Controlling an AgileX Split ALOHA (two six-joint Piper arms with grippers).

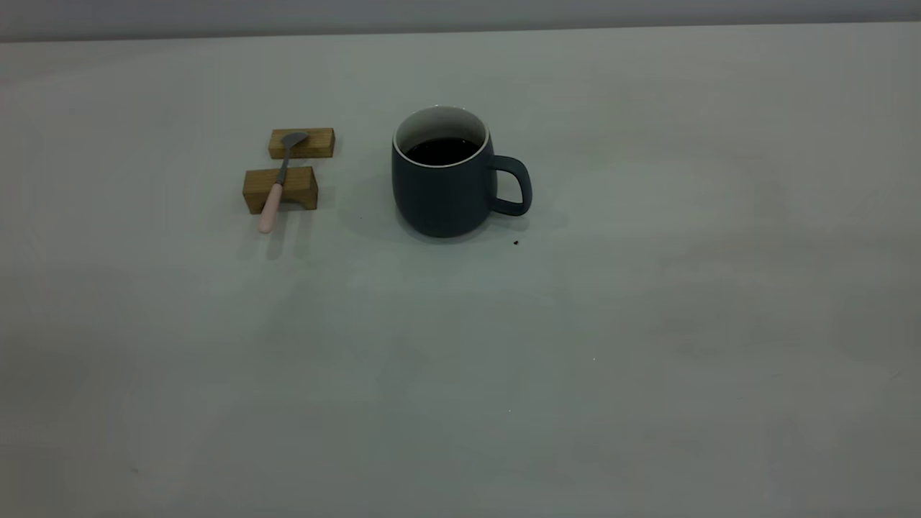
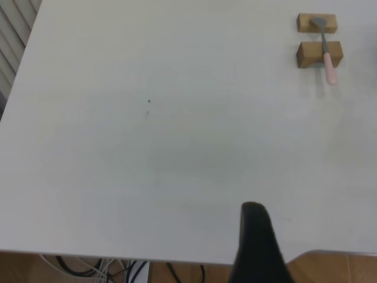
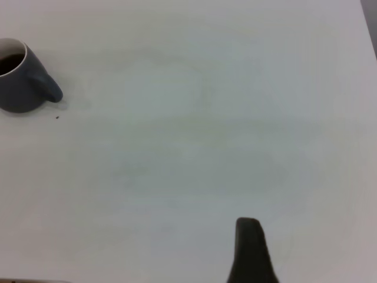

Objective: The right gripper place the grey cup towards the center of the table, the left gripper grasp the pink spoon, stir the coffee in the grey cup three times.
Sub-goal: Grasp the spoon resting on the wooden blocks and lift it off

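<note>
Grey cup upright on counter, coffee inside, handle facing right arm's side for easy grab. Pink spoon propped across two wooden blocks, handle overhanging so fingers can get under. Left tool, right tool well back; whether apart or together, cannot tell.

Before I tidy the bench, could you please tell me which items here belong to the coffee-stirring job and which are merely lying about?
Belongs to the job:
- grey cup
- coffee inside it
- pink spoon
- table

Just lying about:
- two wooden blocks propping the spoon
- dark speck beside the cup
</note>
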